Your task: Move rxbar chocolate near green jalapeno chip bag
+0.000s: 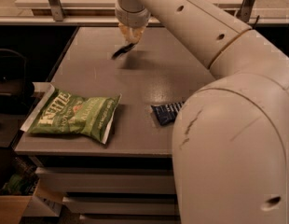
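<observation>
The green jalapeno chip bag (pixel 73 115) lies flat at the front left of the grey table (pixel 149 73), with white "Kettle" lettering. My gripper (pixel 130 35) hangs from the arm over the far middle of the table. It is shut on the rxbar chocolate (pixel 123 51), a small dark bar that dangles tilted below the fingers, lifted off the table. The bar is well behind and right of the chip bag.
A dark blue packet (pixel 167 112) with white text lies at the front of the table, partly hidden by my arm's large body (pixel 233 139). A rail with metal posts (pixel 53 3) runs behind the table. Drawers and a cardboard box (pixel 14 204) sit below.
</observation>
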Controlling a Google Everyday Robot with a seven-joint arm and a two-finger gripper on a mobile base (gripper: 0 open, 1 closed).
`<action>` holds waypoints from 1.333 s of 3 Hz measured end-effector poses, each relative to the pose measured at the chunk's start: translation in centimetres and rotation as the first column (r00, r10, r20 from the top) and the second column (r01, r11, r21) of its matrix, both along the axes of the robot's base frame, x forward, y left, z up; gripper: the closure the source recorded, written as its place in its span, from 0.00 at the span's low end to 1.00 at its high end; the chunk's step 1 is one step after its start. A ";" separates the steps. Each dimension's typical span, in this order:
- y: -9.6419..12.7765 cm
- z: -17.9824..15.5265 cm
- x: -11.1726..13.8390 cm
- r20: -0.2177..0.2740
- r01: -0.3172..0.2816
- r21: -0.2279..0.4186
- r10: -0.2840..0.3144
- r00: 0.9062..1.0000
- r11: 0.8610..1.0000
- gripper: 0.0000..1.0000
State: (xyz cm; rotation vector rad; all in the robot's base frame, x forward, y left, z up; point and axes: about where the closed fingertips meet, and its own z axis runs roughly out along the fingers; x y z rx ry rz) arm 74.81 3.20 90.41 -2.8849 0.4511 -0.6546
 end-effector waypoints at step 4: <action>5.8 0.8 -6.5 -0.169 -0.187 0.143 0.210 0.963 0.972 0.58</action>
